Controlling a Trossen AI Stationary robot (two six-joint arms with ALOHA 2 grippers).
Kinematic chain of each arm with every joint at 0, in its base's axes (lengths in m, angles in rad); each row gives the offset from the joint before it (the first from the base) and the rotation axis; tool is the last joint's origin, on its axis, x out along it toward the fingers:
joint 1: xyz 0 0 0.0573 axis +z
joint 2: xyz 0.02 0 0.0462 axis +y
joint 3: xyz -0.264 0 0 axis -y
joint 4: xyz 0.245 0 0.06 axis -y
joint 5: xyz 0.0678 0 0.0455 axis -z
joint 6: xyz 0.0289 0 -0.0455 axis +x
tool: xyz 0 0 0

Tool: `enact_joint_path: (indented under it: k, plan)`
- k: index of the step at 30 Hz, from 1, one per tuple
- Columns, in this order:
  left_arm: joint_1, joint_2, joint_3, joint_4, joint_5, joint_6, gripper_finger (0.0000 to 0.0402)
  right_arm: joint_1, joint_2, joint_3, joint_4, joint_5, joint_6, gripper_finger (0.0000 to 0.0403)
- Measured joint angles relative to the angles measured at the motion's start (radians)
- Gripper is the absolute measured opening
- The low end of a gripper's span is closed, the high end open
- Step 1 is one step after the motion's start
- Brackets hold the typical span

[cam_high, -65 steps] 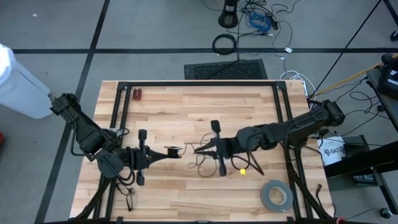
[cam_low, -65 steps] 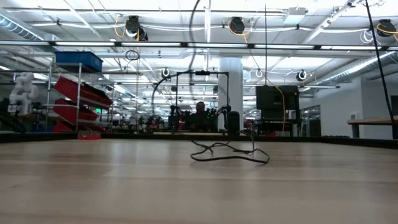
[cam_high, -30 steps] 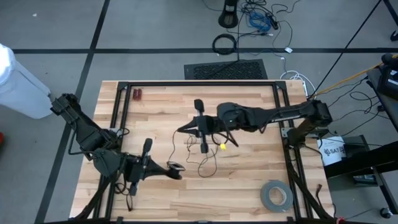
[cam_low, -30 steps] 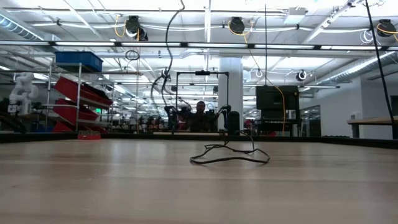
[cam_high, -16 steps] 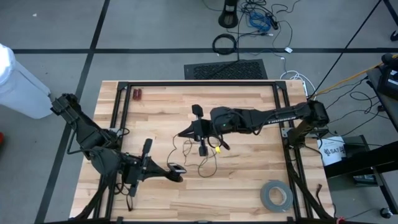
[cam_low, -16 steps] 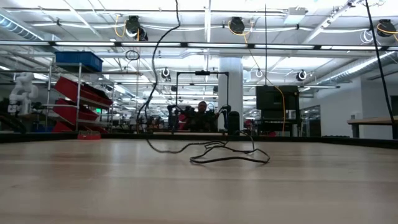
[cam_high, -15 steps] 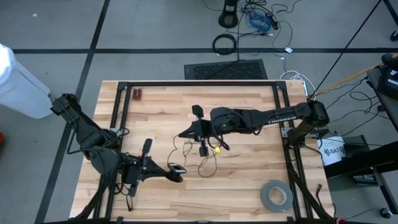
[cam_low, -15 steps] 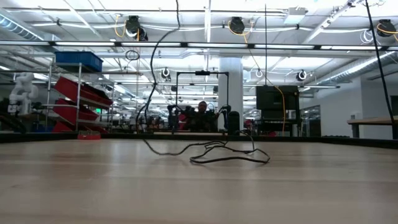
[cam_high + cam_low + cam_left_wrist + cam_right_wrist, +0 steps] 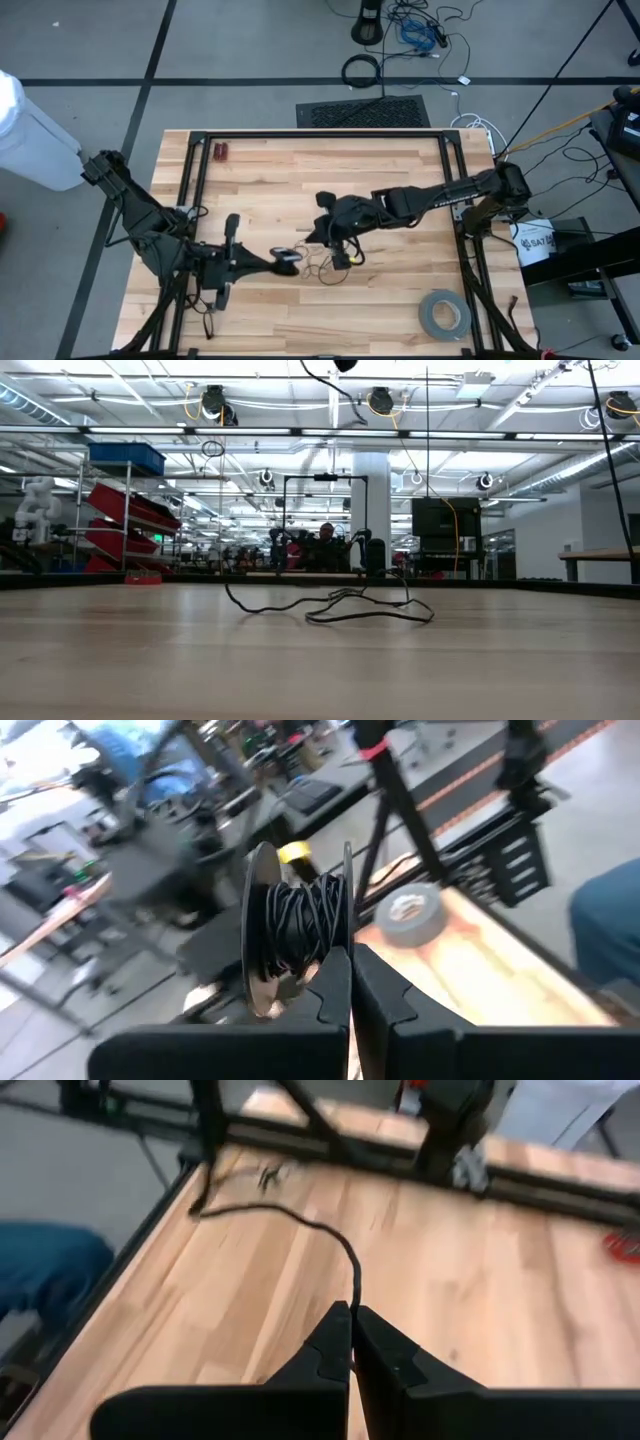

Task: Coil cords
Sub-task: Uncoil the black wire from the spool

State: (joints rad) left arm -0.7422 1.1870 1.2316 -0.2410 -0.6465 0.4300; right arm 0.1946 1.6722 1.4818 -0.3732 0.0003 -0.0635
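Your left gripper is clamped on a small spool: two thin round discs with glossy black cord wound tight between them. It is held high over the table's near-left part. The rest of the cord lies as loose wiry strands near the table's middle, and one end rises to your right gripper, whose fingers are pinched on the strand. The table is pale, planked butcher-block wood inside a black frame. A grey tape roll lies flat at the near-right corner. Beyond the table you see a bright workshop with red shelving.
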Motion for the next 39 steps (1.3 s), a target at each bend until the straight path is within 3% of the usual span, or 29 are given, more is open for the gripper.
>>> enact_joint_path:
  k: [12, 16, 22, 28, 33, 36, 39]
  plan:
    - [0.000, -0.002, 0.000, -0.097, -0.144, -0.030, 0.0000, 0.122, 0.000, 0.000, -0.245, 0.120, 0.095, 0.0000]
    - [0.000, -0.011, 0.000, -0.113, -0.155, -0.032, 0.0000, 0.144, 0.000, 0.000, -0.300, 0.185, 0.140, 0.0000]
    - [0.000, -0.011, 0.000, -0.125, -0.156, -0.033, 0.0000, 0.175, 0.000, 0.000, -0.361, 0.189, 0.216, 0.0000]
    - [0.000, -0.030, 0.000, -0.209, -0.156, -0.115, 0.0000, 0.221, -0.008, -0.001, -0.440, 0.243, 0.289, 0.0016]
    - [0.000, -0.039, 0.000, -0.221, -0.156, -0.145, 0.0000, 0.240, -0.046, -0.001, -0.433, 0.281, 0.321, 0.0058]
    - [0.000, -0.039, 0.000, -0.222, -0.156, -0.158, 0.0000, 0.254, -0.046, -0.001, -0.368, 0.394, 0.336, 0.0084]
    - [0.000, -0.039, 0.000, -0.222, -0.156, -0.162, 0.0000, 0.268, -0.035, -0.031, -0.186, 0.519, 0.298, 0.0103]
